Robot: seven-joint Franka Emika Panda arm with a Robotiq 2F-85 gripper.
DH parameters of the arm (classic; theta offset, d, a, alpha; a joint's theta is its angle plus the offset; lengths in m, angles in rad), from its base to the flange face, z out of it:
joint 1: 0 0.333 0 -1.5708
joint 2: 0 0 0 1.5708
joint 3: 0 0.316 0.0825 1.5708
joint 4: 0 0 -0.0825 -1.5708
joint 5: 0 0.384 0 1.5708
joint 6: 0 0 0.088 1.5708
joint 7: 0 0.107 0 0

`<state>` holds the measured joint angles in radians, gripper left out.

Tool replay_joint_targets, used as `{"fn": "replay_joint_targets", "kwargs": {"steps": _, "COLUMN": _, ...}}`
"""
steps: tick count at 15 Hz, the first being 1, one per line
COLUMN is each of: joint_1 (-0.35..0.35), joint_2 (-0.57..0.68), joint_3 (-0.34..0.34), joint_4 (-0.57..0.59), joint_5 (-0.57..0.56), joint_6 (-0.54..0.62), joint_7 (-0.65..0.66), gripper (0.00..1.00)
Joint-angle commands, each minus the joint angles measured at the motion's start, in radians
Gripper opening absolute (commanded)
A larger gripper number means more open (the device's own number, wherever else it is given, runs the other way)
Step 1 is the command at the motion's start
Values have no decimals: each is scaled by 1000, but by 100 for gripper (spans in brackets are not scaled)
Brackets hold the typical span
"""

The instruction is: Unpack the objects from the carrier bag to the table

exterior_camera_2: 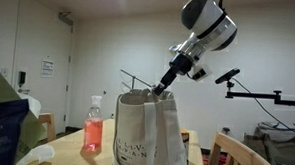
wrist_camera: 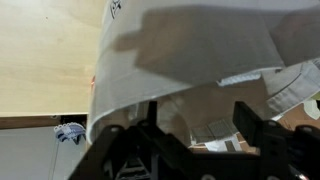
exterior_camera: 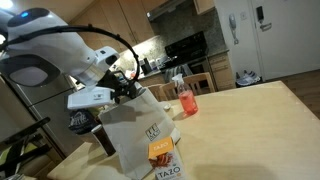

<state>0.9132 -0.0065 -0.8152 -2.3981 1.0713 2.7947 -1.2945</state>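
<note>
Gripper (exterior_camera: 126, 90) hangs at the bag's (exterior_camera: 140, 135) open mouth in an exterior view, on the end of the white arm (exterior_camera: 50, 55) that reaches in from the left. At this size I cannot tell how its jaws stand. The bag stands upright on the table (exterior_camera: 255, 115). An orange carton (exterior_camera: 160, 150) sits just in front of the bag, at the bottom edge of the frame. A dark mug (exterior_camera: 103, 138) is just beside the bag on the arm's side. A bottle (exterior_camera: 185, 100) stands behind the bag, apart from it.

The other exterior view shows the arm (exterior_camera_2: 205, 30) slanting down from the upper right. The gripper (exterior_camera_2: 164, 86) sits right at the bag's (exterior_camera_2: 150, 138) rim, and its tips are too small to read. The bottle (exterior_camera_2: 93, 130) stands on the table (exterior_camera_2: 69, 154) near the bag. A dark blue and green package (exterior_camera_2: 5, 126) fills the left edge, close to the camera and well apart from the bag. A chair (exterior_camera_2: 235, 151) shows at the lower right.

Seen from the wrist, the gripper (wrist_camera: 197, 115) comes up from the bottom with its dark fingers (wrist_camera: 150, 120) standing apart. Pale bag (wrist_camera: 190, 55) material lies between and beyond them, and nothing looks pinched. Bare table (wrist_camera: 45, 50) shows to the left of the bag.
</note>
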Motion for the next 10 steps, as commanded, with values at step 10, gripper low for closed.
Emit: {"fn": "replay_joint_targets", "kwargs": {"steps": 10, "joint_1": -17, "joint_2": 217, "joint_3": -5, "joint_4": 98, "joint_5": -102, "joint_6": -160, "joint_7": 135, "gripper": 100}}
